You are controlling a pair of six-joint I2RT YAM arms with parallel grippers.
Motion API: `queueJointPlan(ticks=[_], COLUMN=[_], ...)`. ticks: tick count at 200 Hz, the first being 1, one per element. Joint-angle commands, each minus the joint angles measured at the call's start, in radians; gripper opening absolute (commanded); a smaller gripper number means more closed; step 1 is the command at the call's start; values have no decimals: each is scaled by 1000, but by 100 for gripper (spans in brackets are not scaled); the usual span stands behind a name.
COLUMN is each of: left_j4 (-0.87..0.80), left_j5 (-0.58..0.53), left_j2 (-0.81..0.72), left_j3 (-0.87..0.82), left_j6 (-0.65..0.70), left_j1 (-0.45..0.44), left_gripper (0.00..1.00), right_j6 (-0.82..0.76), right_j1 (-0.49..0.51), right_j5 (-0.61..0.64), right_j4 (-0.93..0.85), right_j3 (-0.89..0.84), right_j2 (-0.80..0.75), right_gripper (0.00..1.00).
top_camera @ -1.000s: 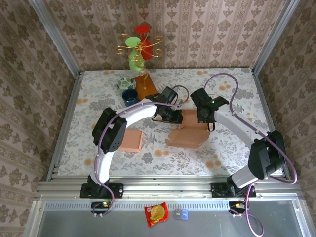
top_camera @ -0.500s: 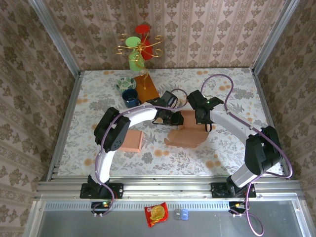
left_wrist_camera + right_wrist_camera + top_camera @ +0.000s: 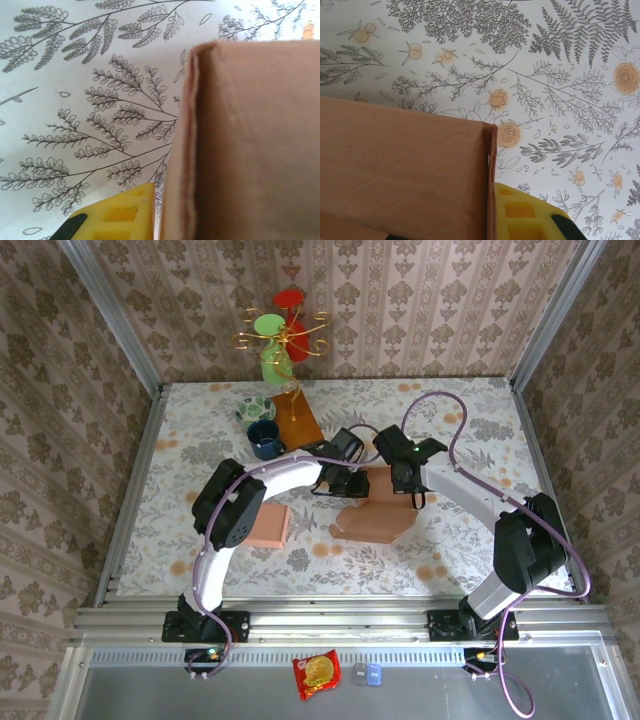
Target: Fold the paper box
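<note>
Paper box: you'll find the paper box (image 3: 375, 518) near the middle of the flowered table (image 3: 470, 430), between the two grippers, with one wall standing up at its far edge.
Left gripper: your left gripper (image 3: 350, 480) is at the box's far-left corner. In the left wrist view one yellow finger (image 3: 120, 215) lies just beside the upright wall (image 3: 250, 140); the other finger is hidden, so you cannot tell whether it is closed or holding the card.
Right gripper: your right gripper (image 3: 405, 483) is at the far-right corner with its jaws closed. In the right wrist view a yellow finger (image 3: 525, 215) touches the folded edge of the panel (image 3: 400, 165), so it seems to pinch that panel.
Second box: a second brown box (image 3: 268, 525) lies to the left, apart from both grippers.
Far-left corner: you see a blue cup (image 3: 264, 437), a patterned bowl (image 3: 254, 407), a brown board (image 3: 297, 420) and a cup stand (image 3: 283, 335).
Front ledge: a red snack packet (image 3: 316, 673) lies there.
</note>
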Motion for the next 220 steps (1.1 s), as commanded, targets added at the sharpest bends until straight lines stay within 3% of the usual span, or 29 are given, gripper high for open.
queueJointPlan(ticks=[1,36,101,159,220], left_j4=[-138,-177,-193,-50,38], left_j5=[-158,-234,-260,-188,-116], left_j2=[27,31,29,-80,-112], left_j3=[4,28,63,-8,-13], left_j6=[-42,-74,-85,-55,2], left_j1=[-1,-26,-33,-2,32], left_gripper=[9,0,0,31,34], right_j6=[47,66,78,76,71], right_j1=[7,20,25,24,24], right_j5=[33,23,14,7,2], right_j4=[-21,-27,-32,-34,-33], right_j3=[29,41,46,43,49], right_j2=[3,16,18,23,34], right_gripper=[0,0,0,0,0])
